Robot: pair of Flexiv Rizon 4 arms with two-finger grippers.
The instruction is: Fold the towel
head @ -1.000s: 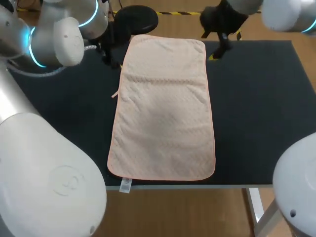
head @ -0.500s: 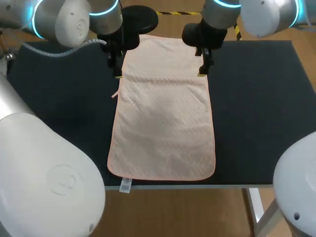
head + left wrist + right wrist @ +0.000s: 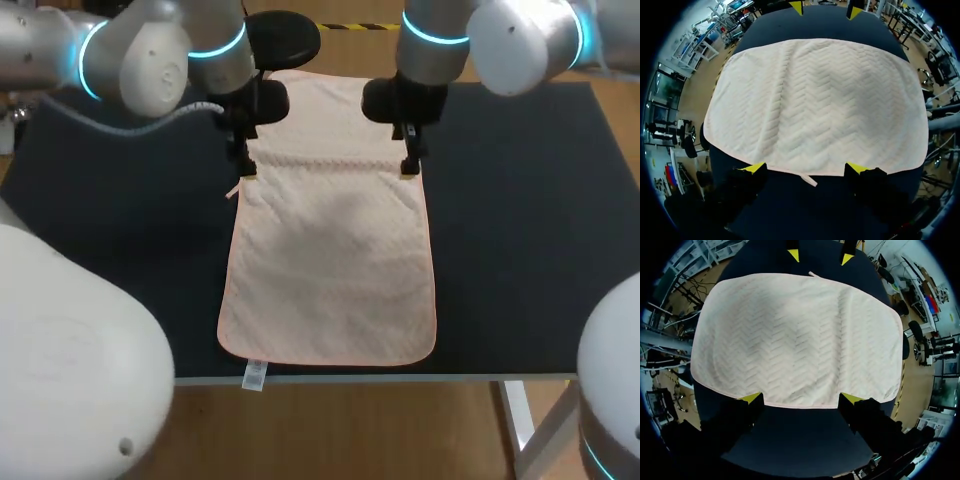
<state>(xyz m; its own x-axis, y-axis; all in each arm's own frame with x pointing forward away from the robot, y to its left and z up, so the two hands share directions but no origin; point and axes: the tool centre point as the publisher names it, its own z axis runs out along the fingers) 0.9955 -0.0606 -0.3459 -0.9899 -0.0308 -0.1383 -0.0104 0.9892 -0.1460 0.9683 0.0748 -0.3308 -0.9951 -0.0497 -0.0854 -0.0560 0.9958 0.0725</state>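
A pale pink towel (image 3: 335, 240) lies flat and unfolded, lengthwise down the middle of the dark table (image 3: 520, 200). My left gripper (image 3: 243, 160) stands open over the towel's left long edge, towards the far end. In the left wrist view the towel (image 3: 815, 105) spreads ahead of the left gripper (image 3: 806, 168), its hem running between the yellow tips. My right gripper (image 3: 410, 160) is open over the right long edge, opposite the left one. From the right wrist, the towel (image 3: 795, 335) lies ahead of the right gripper (image 3: 801, 399), with its hem between the fingers.
A small hanging loop (image 3: 233, 192) sticks out of the towel's left hem, near the left gripper. A white label (image 3: 254, 375) hangs over the table's front edge. Bare table surface lies on both sides of the towel.
Both arms have come in from the far corners and moved nearer along the towel's long edges. Their fingers stay open. The towel has not moved.
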